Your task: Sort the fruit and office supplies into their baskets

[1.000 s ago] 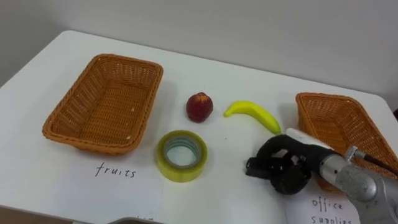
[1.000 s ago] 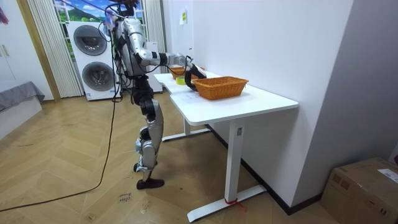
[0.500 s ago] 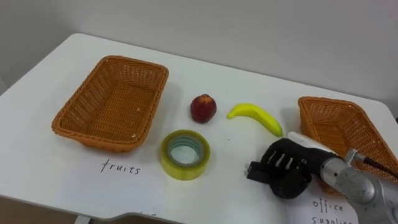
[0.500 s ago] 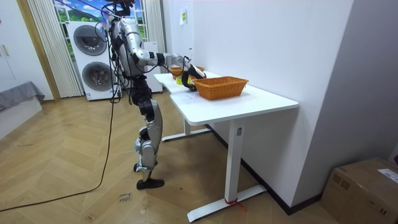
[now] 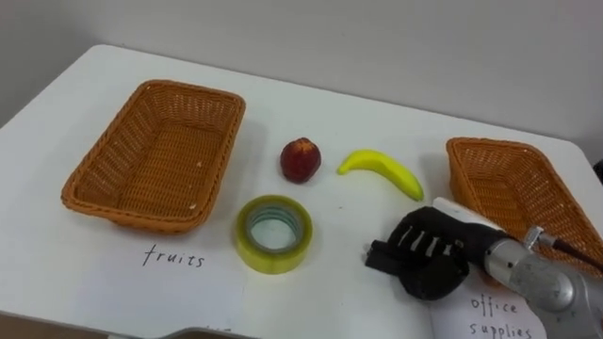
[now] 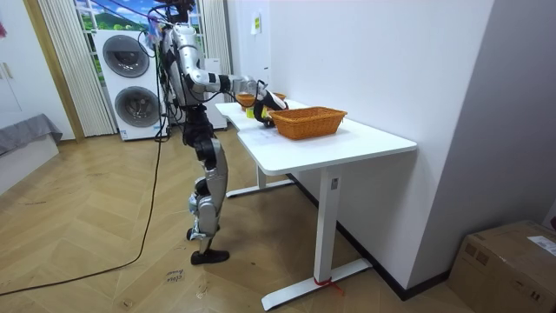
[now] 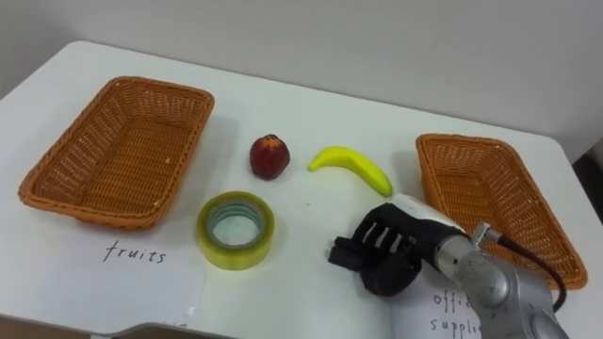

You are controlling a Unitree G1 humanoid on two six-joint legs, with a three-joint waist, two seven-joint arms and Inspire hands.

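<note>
Left eye view: one right hand (image 5: 426,265) hangs low over the white table (image 5: 113,75), its fingers curled into a fist with the knuckles up. One banana (image 5: 382,170) lies just beyond the hand. One yellow tape roll (image 5: 273,234) lies flat to its left, apart from it. One red fruit (image 5: 301,159) sits beyond the roll. There are two wicker baskets: the right basket (image 5: 509,193) is just right of the hand, and the left basket (image 5: 151,160) is well apart to its left.

Room view: the robot stands at the table's long left side, its right arm reaching over the tabletop.

Right eye view: the same five things lie around the fist.
</note>
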